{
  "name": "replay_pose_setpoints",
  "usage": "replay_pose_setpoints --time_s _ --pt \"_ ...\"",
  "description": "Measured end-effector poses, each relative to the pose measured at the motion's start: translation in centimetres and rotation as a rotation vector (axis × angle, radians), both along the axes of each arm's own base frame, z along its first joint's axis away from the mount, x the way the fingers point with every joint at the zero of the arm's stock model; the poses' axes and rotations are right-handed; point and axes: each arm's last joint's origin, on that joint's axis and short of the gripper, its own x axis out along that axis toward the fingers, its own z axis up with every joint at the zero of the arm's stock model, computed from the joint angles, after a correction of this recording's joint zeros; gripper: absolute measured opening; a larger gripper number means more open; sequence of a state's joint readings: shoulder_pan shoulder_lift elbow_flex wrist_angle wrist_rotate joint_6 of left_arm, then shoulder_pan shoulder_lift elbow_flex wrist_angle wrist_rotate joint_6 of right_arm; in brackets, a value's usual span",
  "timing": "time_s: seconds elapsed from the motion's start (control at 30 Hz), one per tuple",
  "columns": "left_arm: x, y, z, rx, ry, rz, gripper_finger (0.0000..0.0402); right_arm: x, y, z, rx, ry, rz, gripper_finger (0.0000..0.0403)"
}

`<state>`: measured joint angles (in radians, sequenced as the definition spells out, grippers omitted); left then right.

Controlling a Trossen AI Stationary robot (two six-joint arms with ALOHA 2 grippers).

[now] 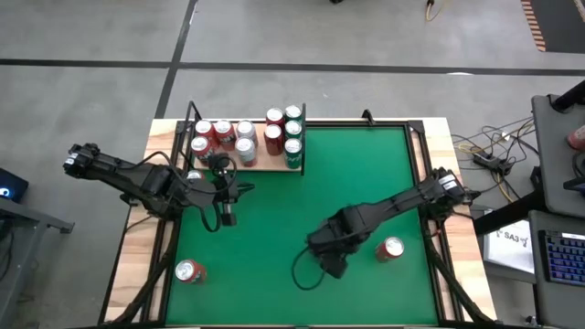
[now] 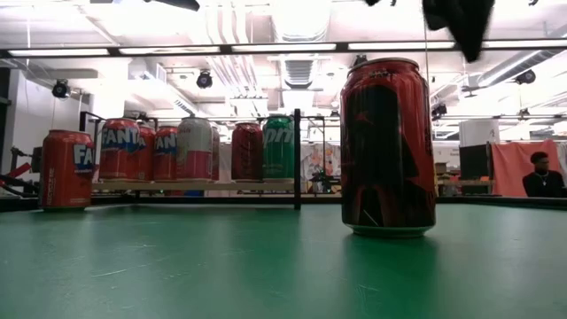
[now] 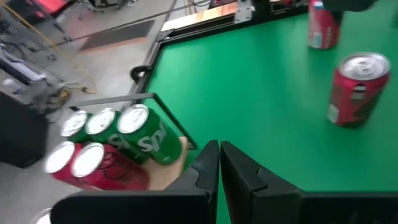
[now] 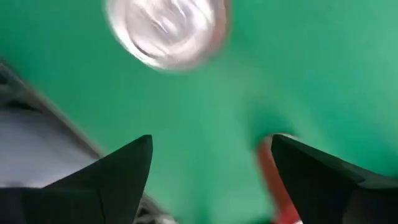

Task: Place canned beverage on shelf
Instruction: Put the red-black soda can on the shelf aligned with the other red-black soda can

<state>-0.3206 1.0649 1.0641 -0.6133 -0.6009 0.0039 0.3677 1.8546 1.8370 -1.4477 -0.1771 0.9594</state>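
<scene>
- Shelf [image 1: 265, 164] at about 11 o'clock on the green table [image 1: 366, 183], pale wood w/ thin black rods; nine or so cans packed on it.
- Labels readable from table level: "FANTA" on an orange can on the shelf [image 2: 120, 149], "Spri…" on a green can [image 2: 277, 147]; left wrist view shows green "Sp…" cans [image 3: 146, 134] too.
- Another orange can [image 2: 66, 168], "FA…" showing, stands on the table just beside the shelf.
- Red can [image 1: 392, 249] upright at roughly 4 o'clock; label dark red, writing unreadable.
- Second red can [image 1: 189, 270] at 7 o'clock, near table edge.
- Right gripper [image 1: 331, 265] at 5 o'clock, beside the red can, fingers spread wide, nothing between them.
- Left gripper [image 1: 228, 217] near the shelf's front, at 9 o'clock, fingers clenched together, empty.
</scene>
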Motion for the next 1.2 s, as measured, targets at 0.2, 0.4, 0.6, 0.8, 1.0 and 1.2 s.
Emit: replay_pose_setpoints --time_s 0.2,0.4,0.6,0.8,1.0,1.2 --pt "0.4 -0.6 -1.0 -0.112 -0.005 -0.126 0.0000 -1.4 1.2 -1.3 -0.162 0.034 0.131 0.0256" --pt "1.6 -1.8 -3.8 -0.168 -0.103 -0.254 0.0000 -1.5 1.6 -2.8 -0.286 -0.017 0.259 0.0136" --pt "2.6 -3.4 -7.2 -0.203 -0.207 -0.313 0.0000 -0.9 1.6 -4.3 -0.362 -0.132 0.324 0.0028" --pt "4.4 -5.3 -9.8 -0.221 -0.256 -0.356 0.0000 -0.5 1.7 -5.3 -0.366 -0.228 0.315 0.0011" --pt "6.8 -6.7 -11.7 -0.224 -0.203 -0.353 0.0000 -0.1 2.9 -5.1 -0.246 -0.304 0.287 0.0010" --pt "8.0 -8.0 -12.5 -0.223 -0.154 -0.365 0.0000 0.7 5.2 -4.6 -0.142 -0.475 0.284 0.0009"
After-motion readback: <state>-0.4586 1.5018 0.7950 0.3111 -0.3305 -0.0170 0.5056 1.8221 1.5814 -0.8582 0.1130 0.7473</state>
